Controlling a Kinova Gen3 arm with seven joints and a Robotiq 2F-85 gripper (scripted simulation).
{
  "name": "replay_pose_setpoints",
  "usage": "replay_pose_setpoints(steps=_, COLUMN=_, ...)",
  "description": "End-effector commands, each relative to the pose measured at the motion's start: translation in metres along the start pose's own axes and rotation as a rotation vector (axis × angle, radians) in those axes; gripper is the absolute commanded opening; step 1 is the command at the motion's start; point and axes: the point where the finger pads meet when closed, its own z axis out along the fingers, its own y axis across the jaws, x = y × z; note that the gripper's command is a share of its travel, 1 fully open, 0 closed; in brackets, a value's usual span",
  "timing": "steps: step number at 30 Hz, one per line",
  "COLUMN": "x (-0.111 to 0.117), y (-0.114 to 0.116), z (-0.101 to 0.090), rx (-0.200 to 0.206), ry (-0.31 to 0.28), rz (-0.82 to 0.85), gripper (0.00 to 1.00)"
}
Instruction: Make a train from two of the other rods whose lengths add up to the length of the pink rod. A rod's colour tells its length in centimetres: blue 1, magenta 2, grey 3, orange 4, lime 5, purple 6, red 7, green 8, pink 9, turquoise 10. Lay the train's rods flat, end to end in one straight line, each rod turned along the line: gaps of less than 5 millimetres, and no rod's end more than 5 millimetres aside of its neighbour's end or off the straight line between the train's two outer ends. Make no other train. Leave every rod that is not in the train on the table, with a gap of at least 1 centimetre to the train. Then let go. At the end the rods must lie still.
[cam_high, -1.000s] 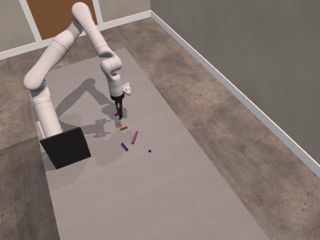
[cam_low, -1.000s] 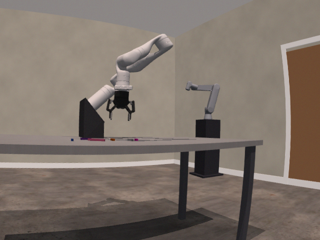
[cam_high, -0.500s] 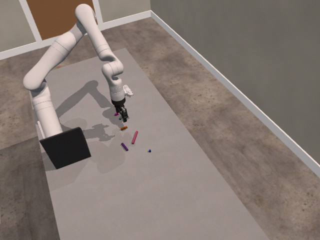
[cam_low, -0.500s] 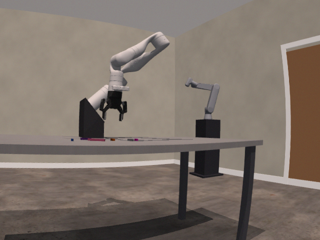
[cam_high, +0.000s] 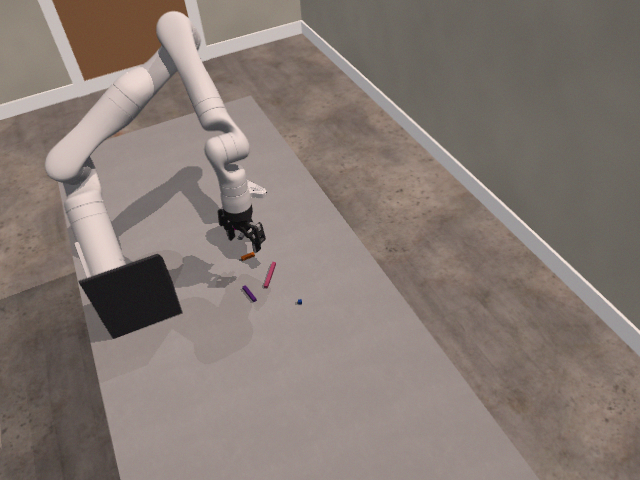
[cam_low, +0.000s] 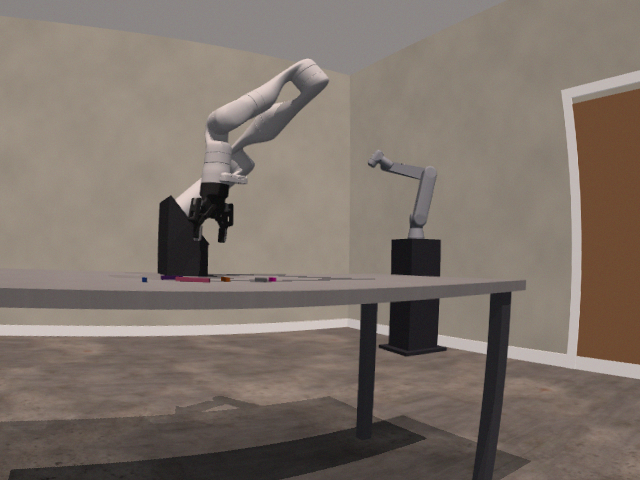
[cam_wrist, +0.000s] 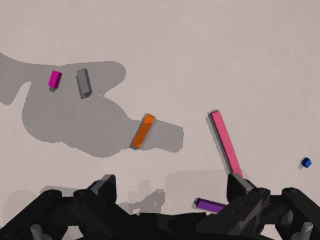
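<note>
The gripper (cam_high: 247, 240) hangs above the table (cam_high: 320, 330) with its jaws wide apart and nothing between them, over the orange rod (cam_high: 247, 256). In the top view the pink rod (cam_high: 269, 274) lies flat with its long axis running from near the orange rod toward the table's near end, and the purple rod (cam_high: 249, 293) lies just beside its lower end at a different slant. The blue rod (cam_high: 299, 301) sits apart. The wrist view shows the magenta rod (cam_wrist: 55, 79) and grey rod (cam_wrist: 83, 83), close together and beyond the orange one; the exterior view sees all rods edge-on.
</note>
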Motion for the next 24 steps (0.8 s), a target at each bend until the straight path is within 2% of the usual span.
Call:
replay_pose_setpoints(steps=1, x=-0.010, y=0.011, z=0.001, rx=-0.004, ry=0.008, rz=-0.096, gripper=1.00)
replay_pose_setpoints(steps=8, x=-0.025, y=0.024, z=0.004, rx=-0.003, ry=0.012, rz=-0.323, gripper=1.00)
replay_pose_setpoints(steps=10, x=-0.025, y=0.024, z=0.004, rx=-0.003, ry=0.012, rz=-0.323, gripper=1.00)
replay_pose_setpoints(steps=24, x=-0.049, y=0.044, z=0.011, rx=-0.006, ry=0.026, rz=-0.730, gripper=1.00)
